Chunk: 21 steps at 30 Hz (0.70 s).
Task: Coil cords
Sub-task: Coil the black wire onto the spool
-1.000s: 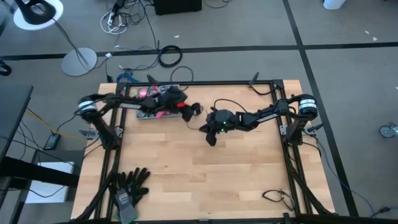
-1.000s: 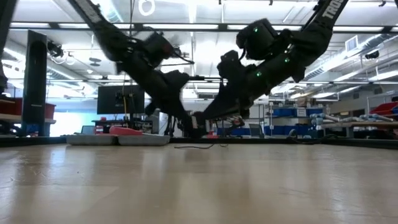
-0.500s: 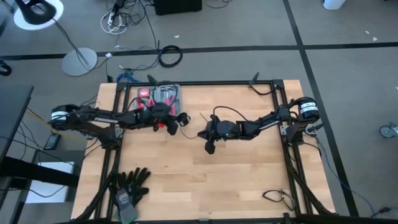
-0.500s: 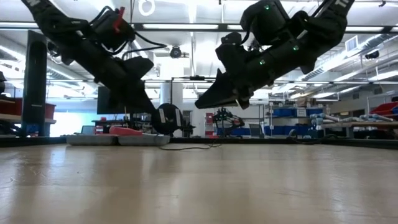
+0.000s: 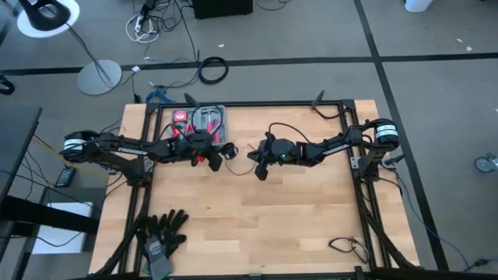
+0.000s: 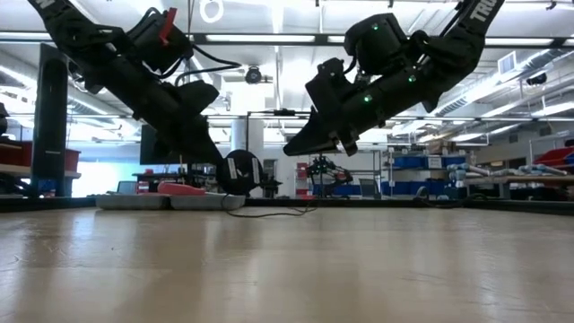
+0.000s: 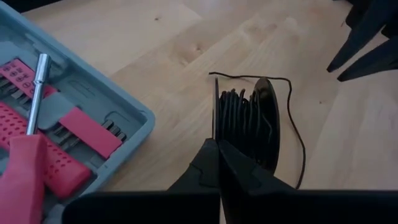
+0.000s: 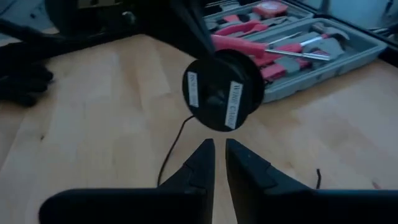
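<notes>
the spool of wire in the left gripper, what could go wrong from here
1. The left gripper pinches the spool only by its rim, above the table; it could twist or slip out.
2. A loose wire tail trails off the spool onto the wood; it may snag or unwind.
3. The right gripper, fingers almost together, points at the spool from close by; closing in could knock it loose.

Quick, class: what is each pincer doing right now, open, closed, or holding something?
Left pincer: closed on the spool of black wire, held above the table.
Right pincer: nearly closed, holding nothing, pointed at the spool.
</notes>
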Each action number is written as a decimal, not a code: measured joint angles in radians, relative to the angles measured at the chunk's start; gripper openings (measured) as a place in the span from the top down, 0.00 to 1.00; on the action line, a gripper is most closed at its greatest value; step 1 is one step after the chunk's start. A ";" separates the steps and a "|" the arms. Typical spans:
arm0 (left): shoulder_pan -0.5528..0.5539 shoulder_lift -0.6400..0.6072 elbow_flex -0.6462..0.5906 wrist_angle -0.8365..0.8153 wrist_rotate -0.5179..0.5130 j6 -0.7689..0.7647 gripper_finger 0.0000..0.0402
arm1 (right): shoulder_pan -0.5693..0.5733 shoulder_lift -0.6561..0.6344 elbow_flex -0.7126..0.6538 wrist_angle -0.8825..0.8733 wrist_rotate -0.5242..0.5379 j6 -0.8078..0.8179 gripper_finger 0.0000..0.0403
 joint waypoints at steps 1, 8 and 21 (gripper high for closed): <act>0.000 0.000 0.000 0.001 0.000 0.006 1.00 | -0.002 0.000 0.000 0.000 -0.006 -0.008 0.90; 0.000 0.000 0.000 0.001 0.000 0.032 1.00 | -0.005 0.077 0.001 0.027 -0.011 -0.026 0.78; 0.000 0.000 0.000 -0.012 0.000 0.097 1.00 | -0.038 0.208 0.064 0.155 -0.012 -0.137 0.63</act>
